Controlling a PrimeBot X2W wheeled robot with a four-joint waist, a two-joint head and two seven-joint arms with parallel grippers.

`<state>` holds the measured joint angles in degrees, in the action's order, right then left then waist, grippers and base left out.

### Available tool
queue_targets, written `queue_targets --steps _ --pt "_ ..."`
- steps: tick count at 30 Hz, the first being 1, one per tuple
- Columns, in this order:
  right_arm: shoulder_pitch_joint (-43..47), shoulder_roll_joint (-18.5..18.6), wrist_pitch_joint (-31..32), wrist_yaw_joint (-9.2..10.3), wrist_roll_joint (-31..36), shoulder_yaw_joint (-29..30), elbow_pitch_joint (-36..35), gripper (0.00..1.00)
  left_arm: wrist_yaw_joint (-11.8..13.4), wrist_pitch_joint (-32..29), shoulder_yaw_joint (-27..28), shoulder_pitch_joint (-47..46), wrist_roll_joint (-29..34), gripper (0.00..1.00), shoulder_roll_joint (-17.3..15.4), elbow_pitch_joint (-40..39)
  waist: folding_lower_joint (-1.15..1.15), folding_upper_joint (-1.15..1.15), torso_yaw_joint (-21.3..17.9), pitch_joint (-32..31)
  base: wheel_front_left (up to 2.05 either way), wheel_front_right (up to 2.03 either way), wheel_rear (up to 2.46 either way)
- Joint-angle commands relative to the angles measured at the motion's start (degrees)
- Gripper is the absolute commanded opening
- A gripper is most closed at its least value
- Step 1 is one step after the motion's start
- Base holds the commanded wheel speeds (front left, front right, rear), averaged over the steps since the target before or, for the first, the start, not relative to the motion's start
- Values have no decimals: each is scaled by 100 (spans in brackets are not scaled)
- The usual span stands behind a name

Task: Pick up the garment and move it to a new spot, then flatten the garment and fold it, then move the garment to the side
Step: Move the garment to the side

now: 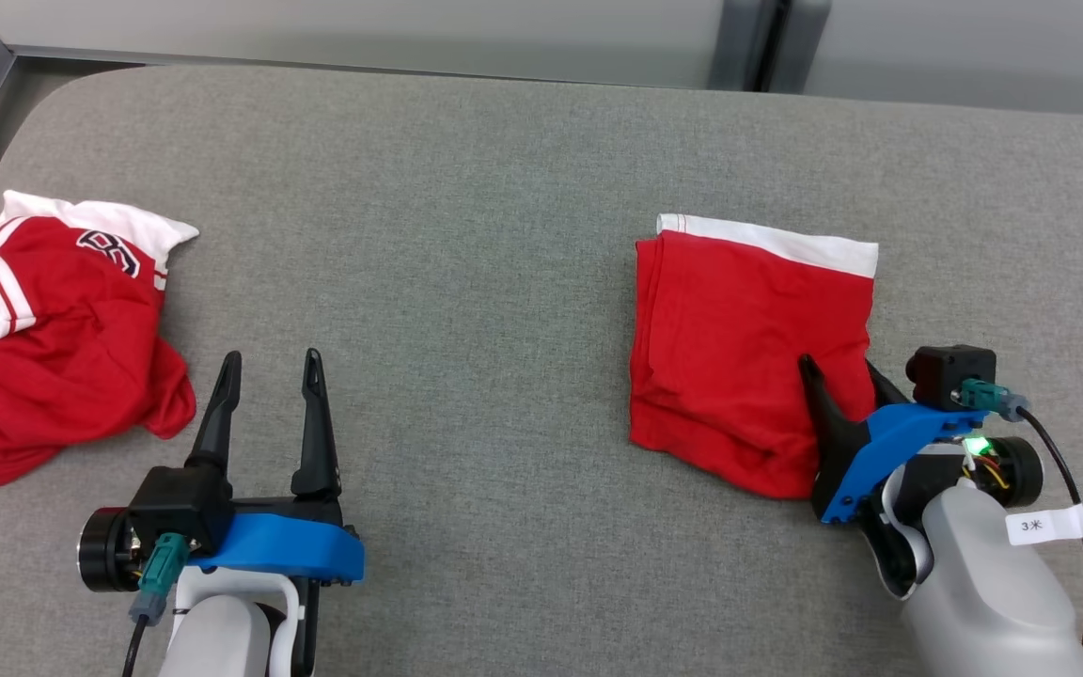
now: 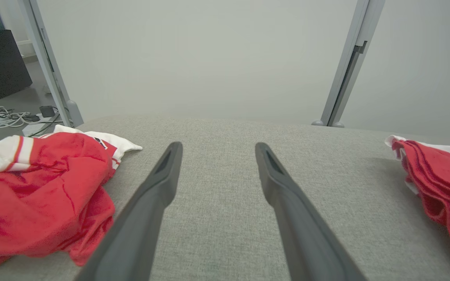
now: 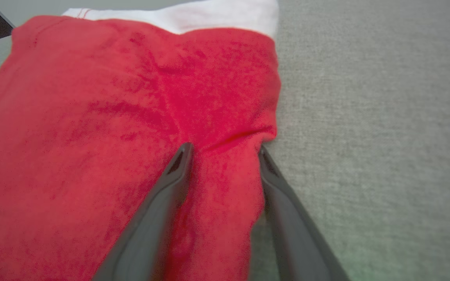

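Where the folded garment (image 1: 748,348) lay: its near right corner sat between my right jaws (image 1: 842,376). The rest spread ahead of them and to their left, with the white band (image 1: 767,243) at the far end.
Right jaws: apart, not yet clamped. In the right wrist view one jaw rested on top of the red cloth and the other ran along its right edge, close to the counter (image 1: 485,235).
Left jaws (image 1: 269,362): apart, holding nothing, over bare counter.
Crumpled garment (image 1: 62,348): just to the left of the left jaws, not touching them.
Step in hand: I judged the fold finished and the last step, moving the garment aside, just beginning.
Next move: I reckoned the right jaws had to close on every layer of that corner, or the stack would peel open when dragged.
Open room: bare counter lay to the right of the right jaws and between the two pairs of jaws. I judged the right side the cleaner path.
Edges: the counter's far edge ran well beyond the white band. How far the counter reached to the right of the right jaws I could not tell.
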<state>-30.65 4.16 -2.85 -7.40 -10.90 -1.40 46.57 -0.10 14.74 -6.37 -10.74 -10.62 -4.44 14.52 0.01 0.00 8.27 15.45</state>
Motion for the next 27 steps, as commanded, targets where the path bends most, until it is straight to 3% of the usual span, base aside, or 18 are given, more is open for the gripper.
queue_targets --steps 1,9,15,22,27 --pt "20 -112 14 -17 -93 -155 120 0 -23 32 -22 -99 -27 100 9 12 -1 0 -6 15 0 0 0" --pt "-286 241 -499 -9 -256 -494 -97 0 -59 47 -64 -254 -62 100 25 48 -1 0 -232 222 0 0 0" --pt "-337 589 -752 -9 -294 -705 -512 0 -60 50 -6 -479 0 100 -73 -57 -1 0 -792 552 0 0 0" --pt "-108 969 -941 -10 -398 -421 -967 0 -48 51 30 -837 81 100 -225 -244 -1 0 -1445 937 0 0 0" --pt "36 1120 -1009 -10 -438 -119 -1205 0 -53 51 -29 -1012 137 100 -283 -323 -1 0 -1646 1084 0 0 0"
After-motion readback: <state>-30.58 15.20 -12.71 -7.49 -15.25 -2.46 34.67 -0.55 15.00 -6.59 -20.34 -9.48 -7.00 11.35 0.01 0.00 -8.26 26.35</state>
